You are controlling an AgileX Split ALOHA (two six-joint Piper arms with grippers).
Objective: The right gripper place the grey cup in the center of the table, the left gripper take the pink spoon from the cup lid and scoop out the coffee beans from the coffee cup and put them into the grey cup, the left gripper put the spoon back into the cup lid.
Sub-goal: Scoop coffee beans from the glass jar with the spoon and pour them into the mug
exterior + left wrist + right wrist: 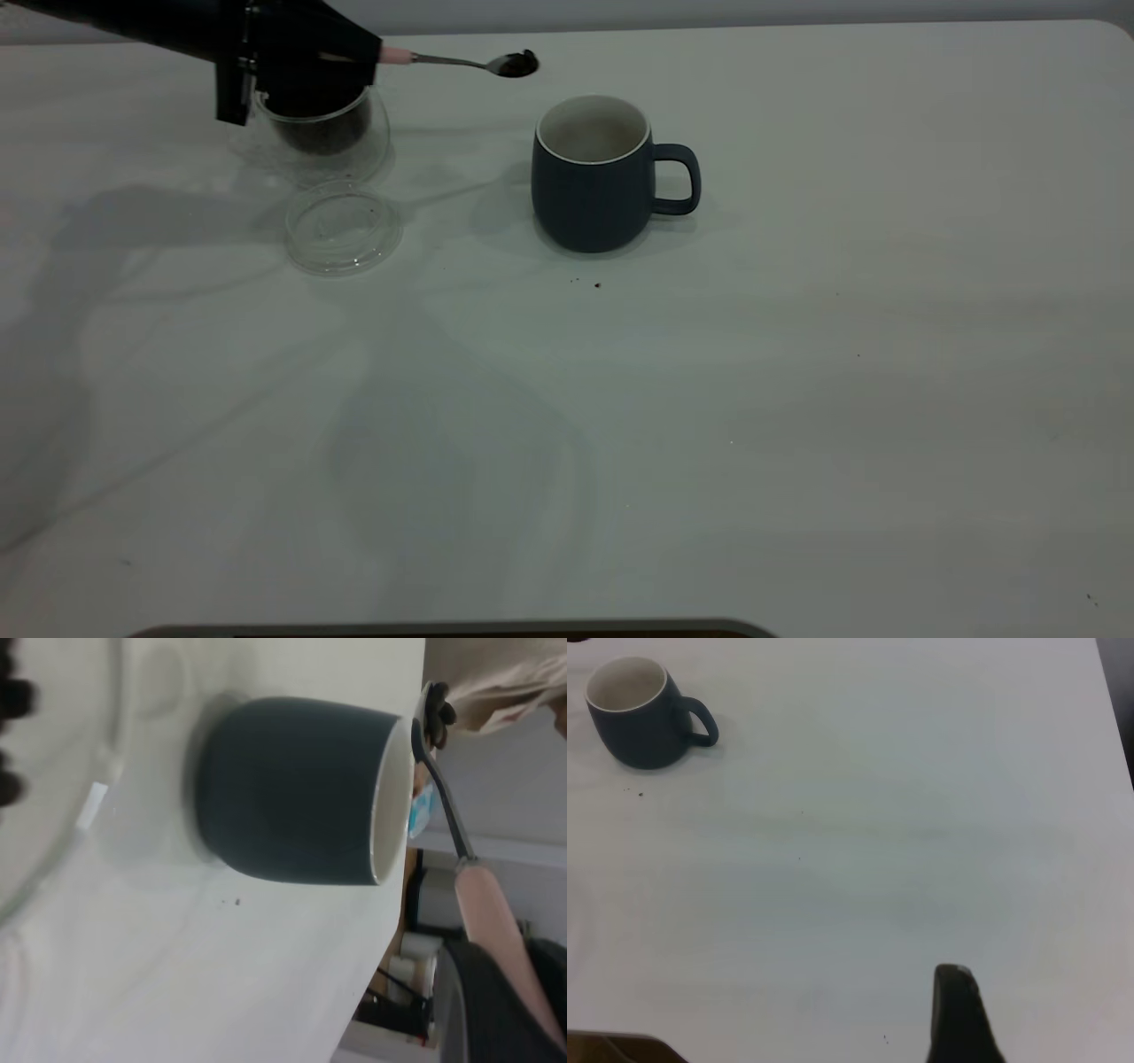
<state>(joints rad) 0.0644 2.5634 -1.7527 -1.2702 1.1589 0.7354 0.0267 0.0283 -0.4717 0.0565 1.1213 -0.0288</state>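
Note:
My left gripper (370, 57) is at the table's far left, above the coffee cup (323, 133), shut on the pink spoon (443, 60) by its pink handle. The spoon points toward the grey cup (589, 173). Its metal bowl holds coffee beans (516, 64) and hovers just short of the cup's rim. In the left wrist view the loaded spoon (447, 797) sits beside the grey cup's (292, 788) mouth. More beans (321, 135) lie in the coffee cup. The cup lid (343, 229) lies empty in front of it. My right gripper (957, 1010) hangs above bare table, far from the grey cup (633, 718).
A few dark specks (595, 285) lie on the white table (797, 399) in front of the grey cup. The grey cup's handle (678, 177) points to the right. A dark edge (443, 629) runs along the table's near side.

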